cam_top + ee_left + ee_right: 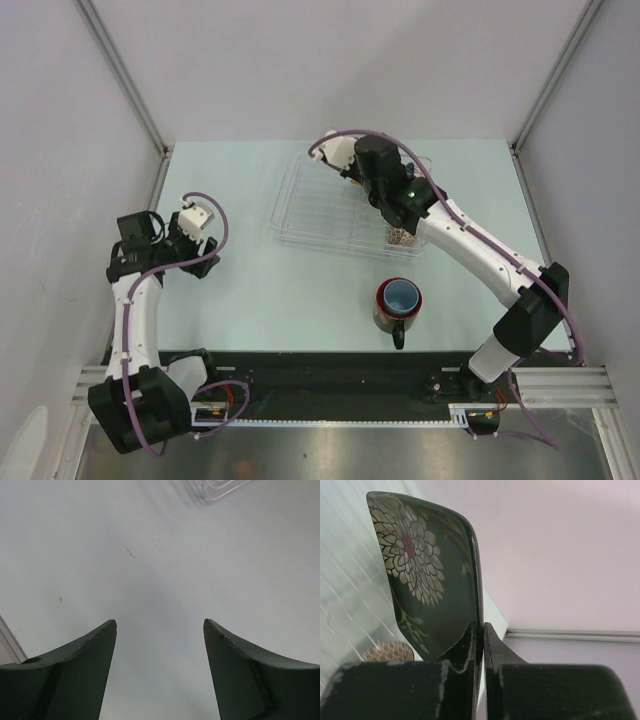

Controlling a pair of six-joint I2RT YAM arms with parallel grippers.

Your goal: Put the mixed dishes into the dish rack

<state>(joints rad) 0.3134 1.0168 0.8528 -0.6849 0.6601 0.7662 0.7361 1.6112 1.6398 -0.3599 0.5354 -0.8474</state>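
My right gripper (481, 625) is shut on the edge of the black square floral plate (425, 580), which stands upright in the right wrist view. In the top view this gripper (352, 172) hangs over the back of the clear dish rack (310, 210). A speckled beige bowl (403, 236) lies at the rack's near right corner, partly under the arm, and shows below the plate (387, 651). The dark red-lined mug (398, 305) stands on the table with the light blue cup (400, 296) inside it. My left gripper (195, 228) is open over bare table (160, 630).
The rack's ribbed floor (340, 580) runs along the left of the right wrist view. A corner of the rack (220, 487) shows at the top of the left wrist view. Frame posts and white walls enclose the table (250, 290).
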